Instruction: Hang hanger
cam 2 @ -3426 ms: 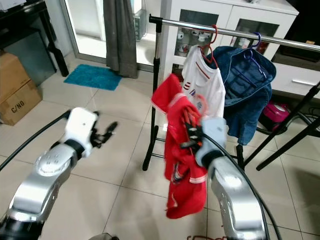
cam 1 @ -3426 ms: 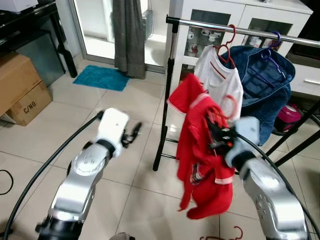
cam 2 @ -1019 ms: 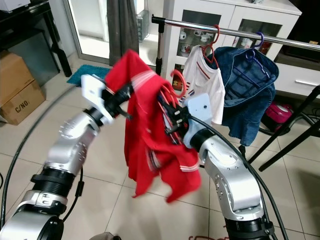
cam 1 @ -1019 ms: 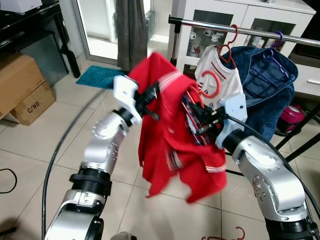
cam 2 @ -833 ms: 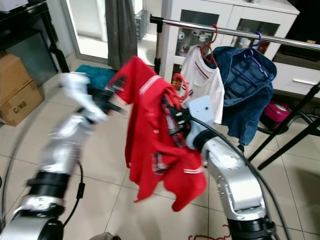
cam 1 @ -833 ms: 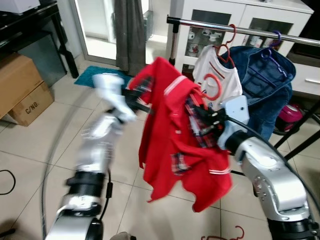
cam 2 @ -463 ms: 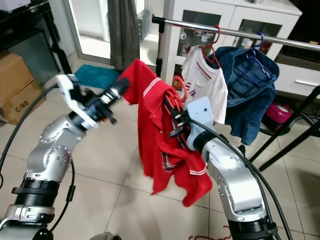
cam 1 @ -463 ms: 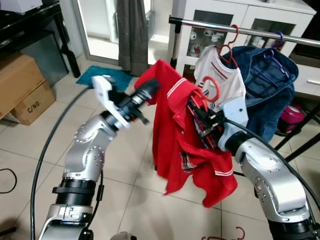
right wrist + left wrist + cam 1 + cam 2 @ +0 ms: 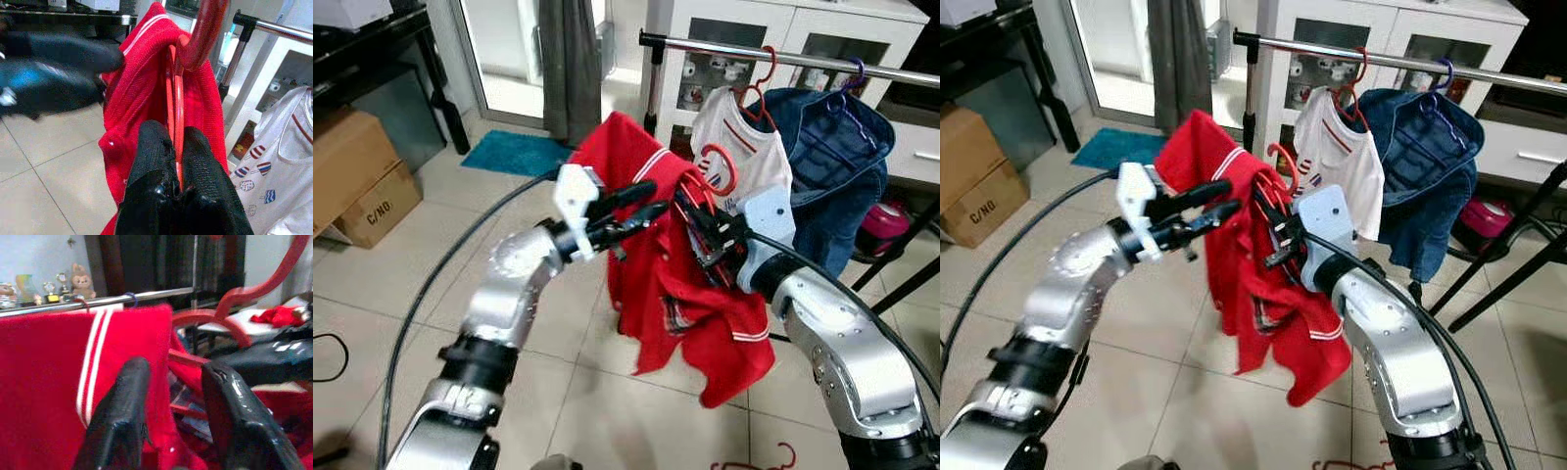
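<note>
Left gripper [image 9: 651,202] now nearer, red hanger [image 9: 177,117] in right gripper [image 9: 172,147]

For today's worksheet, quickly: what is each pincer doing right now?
Left pincer: open, fingers beside the red shirt.
Right pincer: closed on the red hanger carrying that shirt.

We see most of the red plastic hanger [image 9: 717,168] buried under the red polo shirt with white-striped collar [image 9: 680,294], so only its hook and a few bars show. In the right wrist view the hook is cut off by the picture's top edge, and the left gripper [image 9: 58,68] is a dark blur. The shiny metal clothes rail [image 9: 783,59] runs out of the picture on the robot's right. The small ornaments behind the white cabinet's glass doors [image 9: 710,73] are too small to tell.
</note>
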Controlling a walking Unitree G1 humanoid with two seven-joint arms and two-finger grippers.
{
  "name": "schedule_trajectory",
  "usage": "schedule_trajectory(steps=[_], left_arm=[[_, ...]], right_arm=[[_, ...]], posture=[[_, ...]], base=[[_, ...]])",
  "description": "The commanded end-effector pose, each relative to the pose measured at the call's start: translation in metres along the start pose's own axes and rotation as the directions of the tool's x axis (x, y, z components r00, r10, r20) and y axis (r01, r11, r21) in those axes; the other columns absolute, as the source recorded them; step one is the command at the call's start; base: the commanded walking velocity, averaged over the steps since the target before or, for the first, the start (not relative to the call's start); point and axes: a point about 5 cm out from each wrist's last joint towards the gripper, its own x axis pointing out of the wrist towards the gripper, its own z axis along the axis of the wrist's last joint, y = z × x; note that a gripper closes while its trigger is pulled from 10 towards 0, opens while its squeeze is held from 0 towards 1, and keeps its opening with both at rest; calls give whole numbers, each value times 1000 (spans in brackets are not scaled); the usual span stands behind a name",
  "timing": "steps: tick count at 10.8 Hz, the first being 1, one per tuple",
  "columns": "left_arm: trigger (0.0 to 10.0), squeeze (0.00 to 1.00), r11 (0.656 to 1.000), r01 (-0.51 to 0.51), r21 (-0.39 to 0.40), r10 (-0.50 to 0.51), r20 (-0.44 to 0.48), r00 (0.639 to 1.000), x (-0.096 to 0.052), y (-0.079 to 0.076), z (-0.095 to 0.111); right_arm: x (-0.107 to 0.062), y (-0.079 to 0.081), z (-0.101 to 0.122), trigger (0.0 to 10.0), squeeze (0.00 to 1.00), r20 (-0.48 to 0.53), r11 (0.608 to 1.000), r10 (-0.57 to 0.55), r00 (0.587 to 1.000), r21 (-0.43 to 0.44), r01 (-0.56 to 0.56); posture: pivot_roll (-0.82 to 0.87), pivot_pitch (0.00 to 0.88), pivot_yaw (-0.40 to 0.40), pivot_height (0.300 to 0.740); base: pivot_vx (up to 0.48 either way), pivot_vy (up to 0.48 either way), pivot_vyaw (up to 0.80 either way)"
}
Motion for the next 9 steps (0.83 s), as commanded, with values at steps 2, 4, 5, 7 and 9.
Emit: schedule_trajectory(steps=[2, 4, 5, 7, 9], left_arm=[[10000, 1000, 991, -65, 118, 67, -13, 998, 16, 1, 1], [10000, 0, 959, -187, 210, 198, -33, 980, 27, 7, -4], [10000, 0, 950, -229, 213, 240, -28, 970, 28, 9, -4], [0, 0, 938, -251, 238, 264, -24, 964, 28, 8, -6], [0, 0, 934, -268, 237, 278, -11, 961, 28, 8, -7]], right_arm=[[-1, 2, 18, 0, 0, 61, 999, -5, 998, -33, 7], [0, 7, 22, 0, 0, 74, 1000, 9, 997, -28, -7], [1, 8, 22, 0, 0, 74, 1000, 11, 997, -27, -9], [1, 6, 22, 0, 0, 68, 1000, -1, 998, -25, 3], [1, 4, 21, 0, 0, 66, 1000, -11, 998, -22, 13]], posture=[[-137, 0, 19, 740], [-138, 0, 20, 740], [-137, 0, 20, 740], [-134, 0, 18, 740], [-132, 0, 14, 740]], base=[[0, 0, 0], [0, 0, 0], [0, 0, 0], [0, 0, 0], [0, 0, 0]])
